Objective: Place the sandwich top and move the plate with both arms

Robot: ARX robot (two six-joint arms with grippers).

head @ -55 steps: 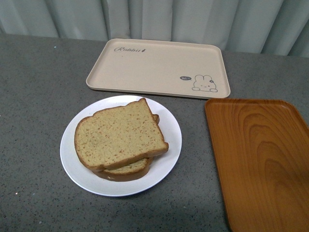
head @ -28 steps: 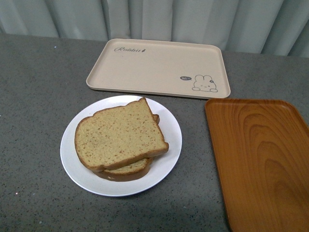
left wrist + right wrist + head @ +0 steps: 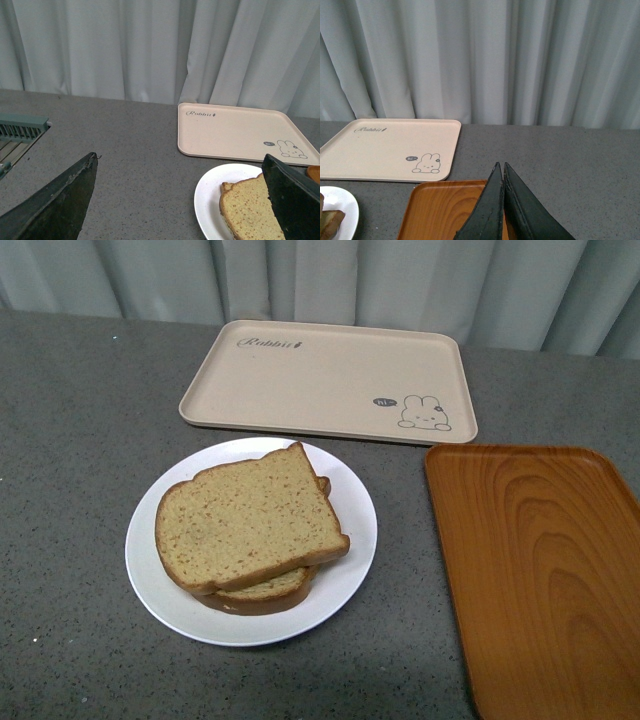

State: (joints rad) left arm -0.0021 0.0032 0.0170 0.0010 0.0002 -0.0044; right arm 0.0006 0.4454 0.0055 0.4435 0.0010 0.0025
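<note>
1. Lower left of centre in the front view, the plate point(image 3: 160, 585) sits on the grey desk point(image 3: 70, 420). The sandwich top point(image 3: 245, 520) lies flat on the plate, over a lower slice point(image 3: 265, 592) whose crust peeks out along the near edge.
2. Upper centre holds the beige rabbit-print tray point(image 3: 320, 370), close behind the plate but not touching it. The wood-grain tray point(image 3: 540, 570) fills the right side, with a strip of bare desk between it and the plate's rim.
3. Neither arm shows in the front view. In the left wrist view, the left end effector point(image 3: 179, 157) has its fingers spread wide, with desk and part of the plate and bread between them. In the right wrist view, the right end effector point(image 3: 500, 167) has its fingers pressed together and holds nothing.
4. Judged from how the bread lies, the topping step looks done and the two-arm move of the plate is what is left.
5. That move turns on which side of each arm the plate lies:
   - From the left end effector, the plate and bread show between the fingers, next to the right one, so that arm looks the nearer.
   - From the right end effector, part of the plate and some of the bread are in view, well apart, with the wood-grain tray lying between.
   - The plate is round, so it has no long axis to match, and opposite points on the rim should serve
</note>
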